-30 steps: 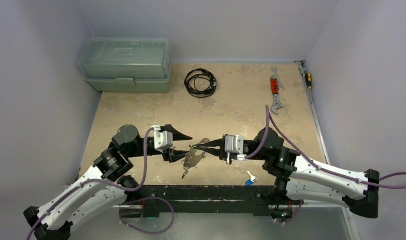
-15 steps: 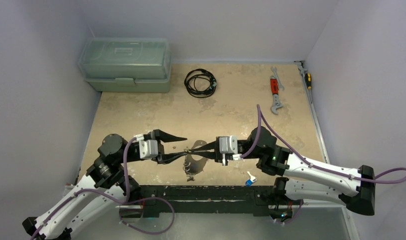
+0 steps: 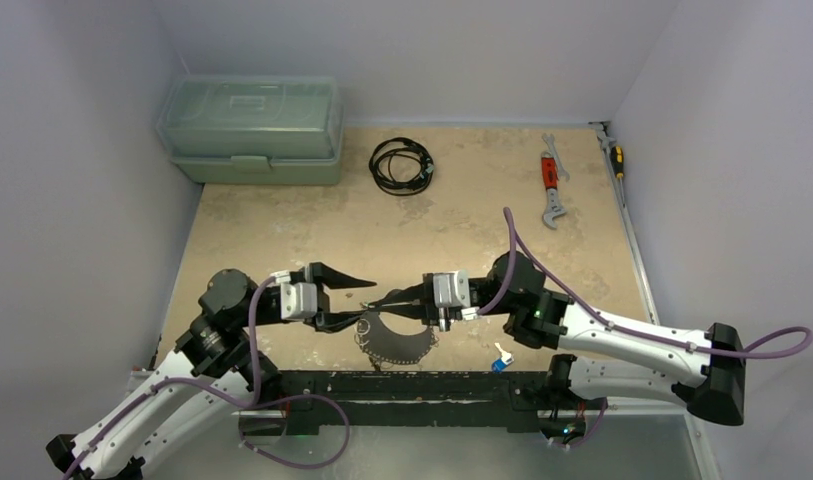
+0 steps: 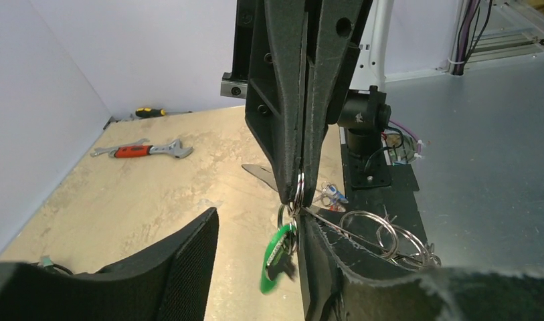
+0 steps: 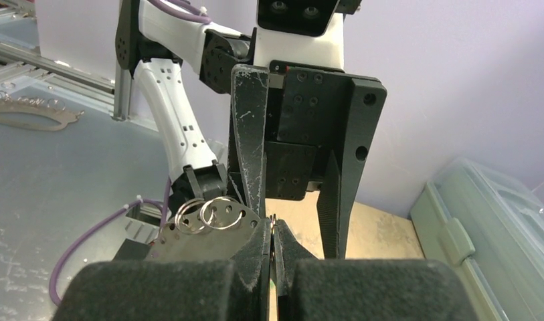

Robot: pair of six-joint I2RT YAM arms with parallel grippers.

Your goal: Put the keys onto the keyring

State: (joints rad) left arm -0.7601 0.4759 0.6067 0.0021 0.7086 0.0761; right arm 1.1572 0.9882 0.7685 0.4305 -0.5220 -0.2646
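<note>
Two claws meet tip to tip over the near part of the table. How do they stand?

The right gripper (image 3: 384, 299) has its fingers pressed together, pinching the thin silver wire at the top of the keyring (image 3: 397, 348). The left gripper (image 3: 368, 298) faces it with its jaws apart, and the right one's tips sit in the gap between them.

And the keyring itself?

It hangs below the two claws. Whether its lowest part touches the tabletop I cannot tell. In the left wrist view, several silver wire loops rest against one of the left fingers (image 4: 349, 294), and a green-tagged key (image 4: 277, 251) dangles just under the pinch.

Any key off the ring?

A blue-tagged key (image 3: 499, 359) lies on the table near the right arm's base, apart from the bunch.

What is the surface like?

The tabletop (image 3: 282, 220) is tan and mottled, rather like stone. A black rail (image 3: 412, 385) runs along its near edge where the arms are bolted, with grey sheet metal (image 3: 462, 450) in front of that.

And farther out?

A pale green toolbox (image 3: 250, 128), lid shut, sits in the back left corner against the walls. A black coiled cable (image 3: 402, 165) lies just to its right. A red-handled wrench (image 3: 551, 190) lies toward the back right, and a screwdriver (image 3: 616, 160) with a yellow-and-black handle lies along the foot of the right wall. Pale lilac walls (image 3: 432, 60) close in the table on the left, back and right.
</note>
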